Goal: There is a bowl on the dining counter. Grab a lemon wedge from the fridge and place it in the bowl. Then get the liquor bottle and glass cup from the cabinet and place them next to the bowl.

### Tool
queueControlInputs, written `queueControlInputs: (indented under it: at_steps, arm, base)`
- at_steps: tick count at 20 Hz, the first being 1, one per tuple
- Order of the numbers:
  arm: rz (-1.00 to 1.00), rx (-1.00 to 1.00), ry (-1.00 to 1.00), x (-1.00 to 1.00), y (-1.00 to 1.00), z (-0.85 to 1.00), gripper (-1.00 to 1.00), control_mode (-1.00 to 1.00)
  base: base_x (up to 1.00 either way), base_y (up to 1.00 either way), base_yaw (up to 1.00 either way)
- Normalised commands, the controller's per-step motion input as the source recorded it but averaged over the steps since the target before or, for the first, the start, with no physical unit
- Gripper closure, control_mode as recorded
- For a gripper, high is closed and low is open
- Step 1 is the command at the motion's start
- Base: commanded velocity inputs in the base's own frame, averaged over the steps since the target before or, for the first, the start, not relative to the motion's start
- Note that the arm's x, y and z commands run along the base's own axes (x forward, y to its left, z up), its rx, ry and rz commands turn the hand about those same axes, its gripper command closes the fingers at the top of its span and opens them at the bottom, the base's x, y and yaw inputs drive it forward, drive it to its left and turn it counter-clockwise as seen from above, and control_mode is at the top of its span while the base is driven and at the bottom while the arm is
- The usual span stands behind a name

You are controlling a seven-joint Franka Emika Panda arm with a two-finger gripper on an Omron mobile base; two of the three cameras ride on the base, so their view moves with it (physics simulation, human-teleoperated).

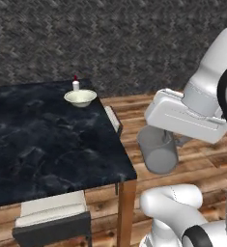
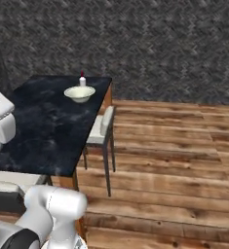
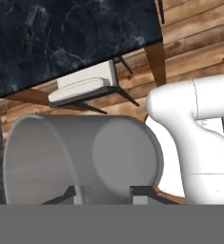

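Gripping the glass cup (image 1: 157,153), jaws point down beside the dining counter (image 1: 47,140).

Both base views look forward over the dining counter (image 1: 47,140); the hand view peers down close

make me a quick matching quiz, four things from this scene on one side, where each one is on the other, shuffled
Things:
1. glass cup
2. bowl
3. liquor bottle
4. chair

Places:
A. on the dining counter, near its far edge
B. on the wooden floor, tucked against the counter's side
C. held in the gripper, out over the floor beside the counter
D. on the counter right behind the bowl

Pairs: 1-C, 2-A, 3-D, 4-B
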Motion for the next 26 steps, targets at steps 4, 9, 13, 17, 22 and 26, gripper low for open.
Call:
queueControlInputs:
  at_steps: [4, 9, 13, 17, 22, 26]
  arm:
    - [0.0, 0.0, 0.0, 0.0, 0.0, 0.0, 1.0, 1.0]
    - [0.0, 0.0, 0.0, 0.0, 0.0, 0.0, 1.0, 1.0]
    - [0.0, 0.0, 0.0, 0.0, 0.0, 0.0, 1.0, 1.0]
    - [0.0, 0.0, 0.0, 0.0, 0.0, 0.0, 1.0, 1.0]
    - [0.0, 0.0, 0.0, 0.0, 0.0, 0.0, 1.0, 1.0]
    - [0.0, 0.0, 0.0, 0.0, 0.0, 0.0, 1.0, 1.0]
  base:
    - [0.13, -1.0, 0.16]
    - [0.37, -1.0, 0.18]
    - [0.68, -0.94, 0.25]
    - [1.0, -0.69, 0.38]
    - [1.0, -0.51, 0.5]
    - [1.0, -0.39, 0.58]
